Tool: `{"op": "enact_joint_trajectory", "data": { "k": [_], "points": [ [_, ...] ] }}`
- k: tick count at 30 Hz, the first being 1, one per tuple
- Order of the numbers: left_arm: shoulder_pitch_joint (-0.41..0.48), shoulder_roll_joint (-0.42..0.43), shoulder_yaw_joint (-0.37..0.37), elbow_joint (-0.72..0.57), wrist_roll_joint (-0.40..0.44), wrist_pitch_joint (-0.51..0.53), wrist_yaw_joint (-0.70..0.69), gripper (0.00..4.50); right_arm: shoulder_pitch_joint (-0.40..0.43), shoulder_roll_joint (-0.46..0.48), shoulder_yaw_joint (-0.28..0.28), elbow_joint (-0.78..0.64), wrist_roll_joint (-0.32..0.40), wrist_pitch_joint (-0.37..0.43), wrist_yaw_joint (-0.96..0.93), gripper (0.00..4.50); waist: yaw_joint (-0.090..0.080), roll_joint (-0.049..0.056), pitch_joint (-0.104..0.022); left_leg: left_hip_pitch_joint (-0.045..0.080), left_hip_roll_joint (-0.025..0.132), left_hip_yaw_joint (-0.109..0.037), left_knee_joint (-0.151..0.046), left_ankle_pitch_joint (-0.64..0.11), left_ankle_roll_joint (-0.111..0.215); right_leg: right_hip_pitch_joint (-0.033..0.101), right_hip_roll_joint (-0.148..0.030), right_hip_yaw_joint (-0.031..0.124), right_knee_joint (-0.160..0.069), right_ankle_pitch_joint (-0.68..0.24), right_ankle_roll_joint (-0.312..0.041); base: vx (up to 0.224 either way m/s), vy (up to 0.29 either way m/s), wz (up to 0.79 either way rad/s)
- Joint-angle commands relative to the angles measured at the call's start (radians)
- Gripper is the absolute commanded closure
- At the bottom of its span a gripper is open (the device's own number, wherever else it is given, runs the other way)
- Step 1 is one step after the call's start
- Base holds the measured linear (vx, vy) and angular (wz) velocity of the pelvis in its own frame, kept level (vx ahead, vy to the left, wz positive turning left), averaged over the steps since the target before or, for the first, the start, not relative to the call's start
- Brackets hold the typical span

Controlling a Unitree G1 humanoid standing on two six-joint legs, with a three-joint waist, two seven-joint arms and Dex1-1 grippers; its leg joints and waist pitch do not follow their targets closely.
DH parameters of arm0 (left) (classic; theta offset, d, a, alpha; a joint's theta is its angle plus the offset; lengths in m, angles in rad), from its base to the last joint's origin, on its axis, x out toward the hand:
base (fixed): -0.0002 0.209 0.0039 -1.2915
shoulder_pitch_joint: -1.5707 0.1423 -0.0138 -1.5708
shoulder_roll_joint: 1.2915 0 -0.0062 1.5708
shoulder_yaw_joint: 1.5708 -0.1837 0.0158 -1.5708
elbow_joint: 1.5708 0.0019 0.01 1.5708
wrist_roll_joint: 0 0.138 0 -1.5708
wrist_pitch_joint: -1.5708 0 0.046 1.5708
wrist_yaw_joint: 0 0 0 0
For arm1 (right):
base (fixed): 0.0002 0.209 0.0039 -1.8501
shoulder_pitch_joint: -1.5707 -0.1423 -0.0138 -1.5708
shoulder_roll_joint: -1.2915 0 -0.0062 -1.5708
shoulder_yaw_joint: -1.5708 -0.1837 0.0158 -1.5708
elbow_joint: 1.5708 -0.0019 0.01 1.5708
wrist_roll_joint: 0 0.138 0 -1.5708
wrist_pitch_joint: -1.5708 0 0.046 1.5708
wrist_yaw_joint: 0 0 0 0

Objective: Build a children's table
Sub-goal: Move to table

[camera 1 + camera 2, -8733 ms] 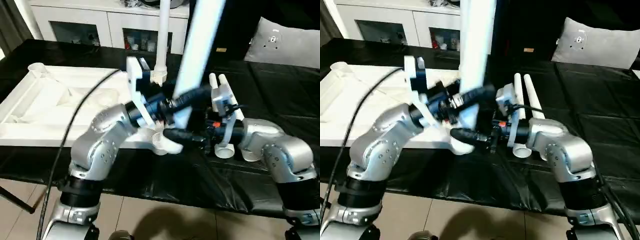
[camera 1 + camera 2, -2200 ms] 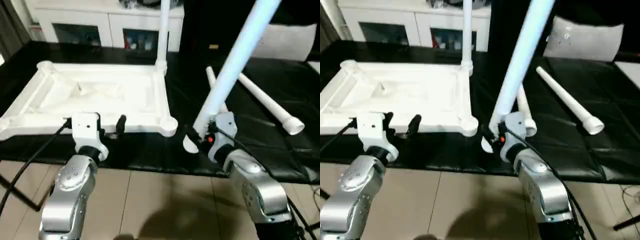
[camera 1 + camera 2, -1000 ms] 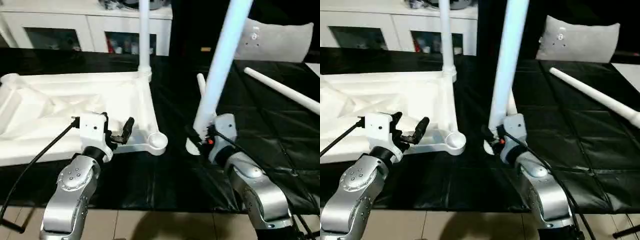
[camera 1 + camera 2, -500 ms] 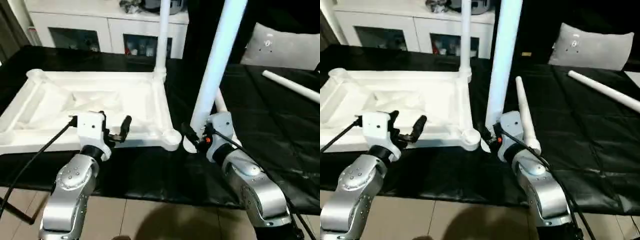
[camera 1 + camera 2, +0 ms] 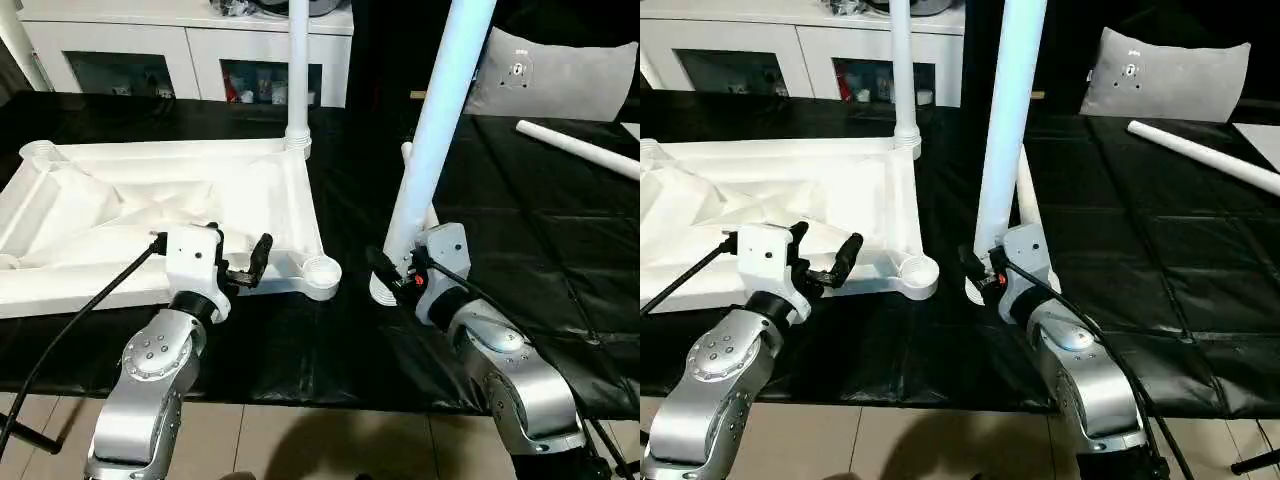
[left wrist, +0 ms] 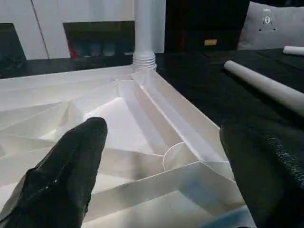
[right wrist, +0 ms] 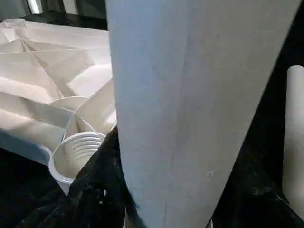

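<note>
Right tool (image 5: 392, 277) grips a leg (image 5: 432, 140) upright, at 3 o'clock of the tabletop's (image 5: 150, 205) near socket (image 5: 322, 270). Left tool (image 5: 240, 262) wide open, empty (over near rim).

White ribbed tabletop (image 5: 150, 200), white legs (image 5: 440, 110), black cover (image 5: 520, 230)

Broad black-covered work surface (image 5: 520, 230), quilted into squares. Behind its far edge, low white cabinet (image 5: 190, 50) with glass doors. Against the far right corner, grey square cushion (image 5: 545, 75). Below the near edge, beige tiled floor (image 5: 300, 440).
</note>
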State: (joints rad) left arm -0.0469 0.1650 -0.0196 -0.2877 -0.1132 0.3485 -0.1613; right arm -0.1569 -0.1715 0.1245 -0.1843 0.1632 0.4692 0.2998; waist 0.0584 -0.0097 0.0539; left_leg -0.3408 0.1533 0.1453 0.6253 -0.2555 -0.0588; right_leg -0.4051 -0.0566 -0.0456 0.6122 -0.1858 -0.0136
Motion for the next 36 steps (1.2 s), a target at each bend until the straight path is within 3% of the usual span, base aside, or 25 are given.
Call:
{"op": "enact_joint_trajectory", "data": {
  "k": [1, 7, 12, 17, 28, 36],
  "points": [
    [-0.003, -0.003, -0.012, 0.007, 0.009, -0.003, 0.0, 0.33, 0.002, -0.005, -0.017, -0.022, 0.001, -0.001, -0.002, 2.61, 0.002, 0.004, -0.052, -0.016, 0.058, -0.015, -0.085, -0.055, 0.034, 0.06, -0.077, 0.055, -0.065, -0.133, -0.188, 0.0, 0.0, 0.0],
    [0.004, -0.006, -0.026, 0.009, 0.015, -0.005, -0.001, 0.33, 0.004, -0.008, -0.015, -0.026, 0.0, 0.002, 0.001, 2.61, 0.001, 0.003, -0.049, -0.014, 0.061, -0.016, -0.089, -0.089, 0.019, 0.057, -0.076, 0.054, -0.071, -0.196, -0.163, 0.0, 0.0, 0.0],
    [0.01, -0.009, -0.031, 0.009, 0.02, -0.007, -0.003, 0.33, 0.008, -0.01, -0.01, -0.028, -0.002, 0.002, 0.002, 2.61, 0.001, 0.002, -0.05, -0.017, 0.059, -0.016, -0.088, -0.084, 0.017, 0.057, -0.077, 0.054, -0.071, -0.193, -0.159, 0.0, 0.0, 0.0],
    [0.014, -0.01, -0.035, 0.011, 0.025, -0.01, -0.002, 0.33, 0.001, -0.016, -0.008, -0.024, -0.003, 0.002, 0.008, 2.61, 0.0, -0.005, -0.05, -0.016, 0.06, -0.015, -0.087, -0.069, 0.026, 0.057, -0.076, 0.053, -0.07, -0.19, -0.158, 0.0, 0.0, 0.0],
    [-0.003, -0.017, -0.043, 0.035, 0.031, -0.027, -0.004, 0.33, -0.007, -0.021, -0.008, -0.015, -0.01, -0.01, 0.01, 2.61, -0.002, 0.003, -0.05, -0.016, 0.059, -0.015, -0.087, -0.076, 0.021, 0.056, -0.075, 0.053, -0.072, -0.195, -0.155, 0.0, 0.0, 0.0],
    [0.0, -0.018, -0.048, 0.038, 0.034, -0.034, -0.009, 0.33, 0.001, -0.018, -0.006, -0.021, -0.01, -0.01, 0.007, 2.61, -0.001, 0.0, -0.051, -0.016, 0.06, -0.015, -0.086, -0.075, 0.024, 0.058, -0.076, 0.054, -0.07, -0.186, -0.163, 0.0, 0.0, 0.0]
  ]
}}
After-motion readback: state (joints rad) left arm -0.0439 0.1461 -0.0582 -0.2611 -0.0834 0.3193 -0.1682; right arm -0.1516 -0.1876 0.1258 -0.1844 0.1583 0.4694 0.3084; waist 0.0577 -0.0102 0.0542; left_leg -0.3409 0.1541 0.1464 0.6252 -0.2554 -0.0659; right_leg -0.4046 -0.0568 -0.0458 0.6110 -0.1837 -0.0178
